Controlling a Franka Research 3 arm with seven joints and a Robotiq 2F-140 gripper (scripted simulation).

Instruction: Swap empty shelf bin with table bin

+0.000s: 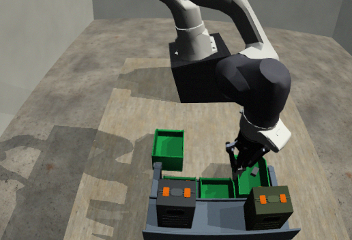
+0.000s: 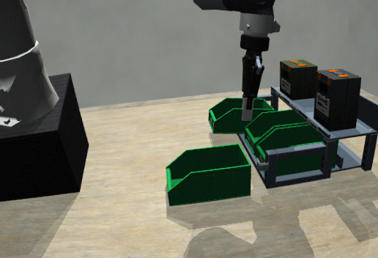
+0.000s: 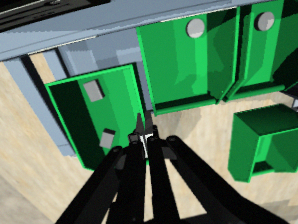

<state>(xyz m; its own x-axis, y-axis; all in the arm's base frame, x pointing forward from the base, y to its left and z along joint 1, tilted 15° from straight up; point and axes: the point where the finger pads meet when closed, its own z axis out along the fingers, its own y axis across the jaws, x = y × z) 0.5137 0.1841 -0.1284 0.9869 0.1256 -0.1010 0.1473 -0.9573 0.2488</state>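
Observation:
The empty green bin [image 1: 168,149] [image 2: 209,173] [image 3: 265,142] stands on its base on the table, in front of the shelf's near end. The green bin with parts [image 1: 254,180] [image 2: 228,118] [image 3: 92,117] sits at the shelf's far slot with its open front sticking out over the table. Two grey parts [image 1: 254,170] [image 3: 92,90] lie in it. My gripper [image 1: 239,173] [image 2: 247,114] [image 3: 145,120] points down and is shut on this bin's thin side wall, the one next to the middle bin. I cannot tell whether the bin stands level.
Two other green bins [image 1: 216,188] [image 2: 278,120] [image 3: 185,65] stand in the grey shelf [image 1: 218,214] [image 2: 293,151]. A dark grey box [image 1: 176,202] [image 2: 337,96] and an olive box [image 1: 268,207] [image 2: 297,78] stand on its top board. The black robot pedestal [image 1: 194,78] [image 2: 36,149] stands behind.

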